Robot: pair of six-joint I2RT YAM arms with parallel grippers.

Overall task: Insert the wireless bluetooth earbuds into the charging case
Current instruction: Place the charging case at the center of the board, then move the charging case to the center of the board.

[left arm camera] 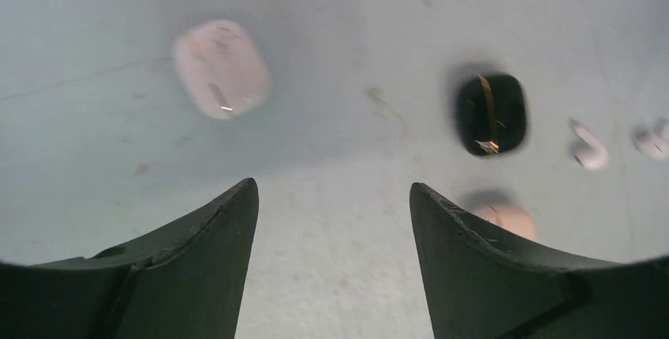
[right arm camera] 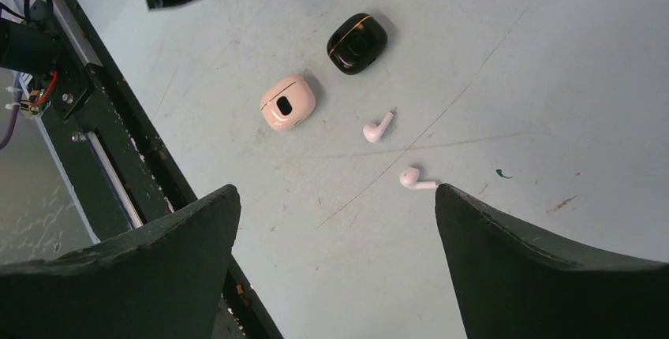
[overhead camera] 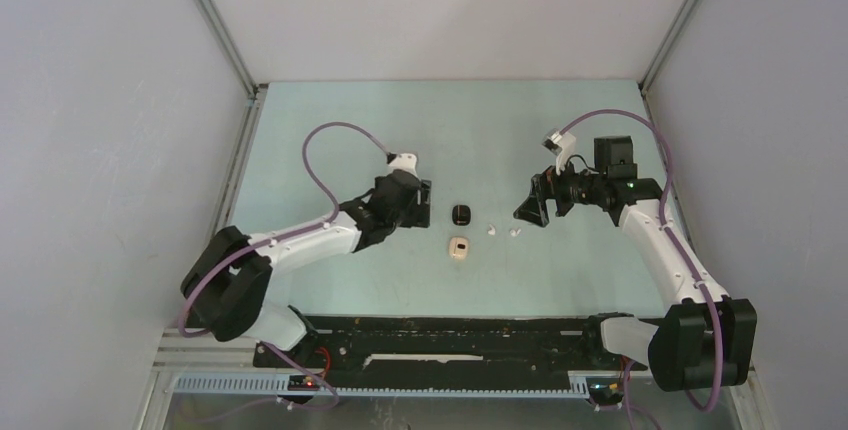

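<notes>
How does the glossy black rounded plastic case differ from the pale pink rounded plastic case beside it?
Colour: the glossy black rounded plastic case carries a thin gold line; the pale pink rounded plastic case has a dark oval mark. Position: the black case sits farther back on the table, the pink case nearer. Both look shut, similar in size, and untouched.

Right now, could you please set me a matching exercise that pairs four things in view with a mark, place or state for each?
Column one:
1. glossy black rounded plastic case
2. pale pink rounded plastic case
3. two small white plastic earbuds
4. right pincer

Column two:
a. open, holding nothing
b. thin gold line around the shell
c. lying loose, outside any case
d. dark oval patch on its top

Pairs: 1-b, 2-d, 3-c, 4-a.
</notes>
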